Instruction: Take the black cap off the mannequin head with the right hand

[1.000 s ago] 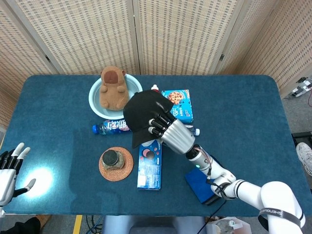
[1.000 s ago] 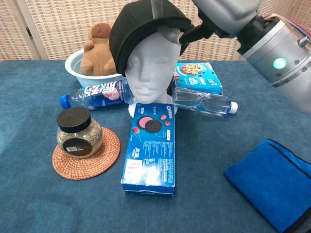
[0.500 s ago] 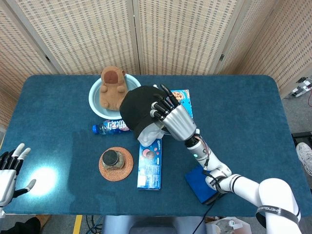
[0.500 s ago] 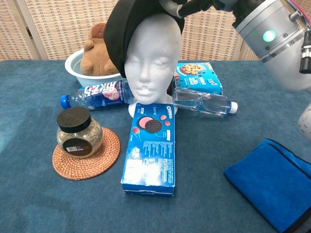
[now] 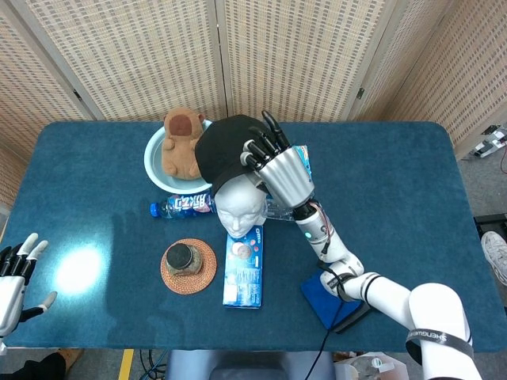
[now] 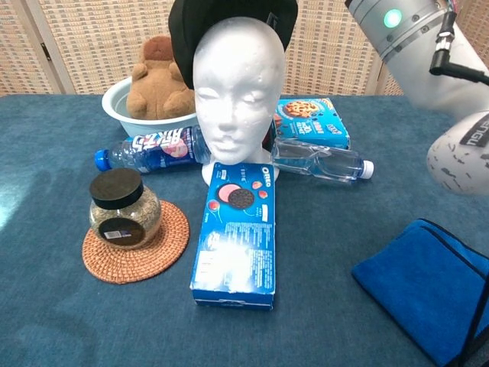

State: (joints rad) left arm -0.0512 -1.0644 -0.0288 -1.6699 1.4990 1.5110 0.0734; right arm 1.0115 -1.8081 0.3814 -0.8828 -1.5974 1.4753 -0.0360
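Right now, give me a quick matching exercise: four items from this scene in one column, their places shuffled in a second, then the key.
Items:
1. black cap
2. jar
3. plush toy
4. blue cloth

Places:
A. in the white bowl
B. flat on the table, near right in the chest view
C. held by the right hand, behind the top of the mannequin head
D. on the woven coaster

Pairs: 1-C, 2-D, 3-A, 4-B

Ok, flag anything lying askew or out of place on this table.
Two bottles lie on their sides on either side of the mannequin head: the blue-labelled bottle and the clear bottle. The Oreo box lies flat.
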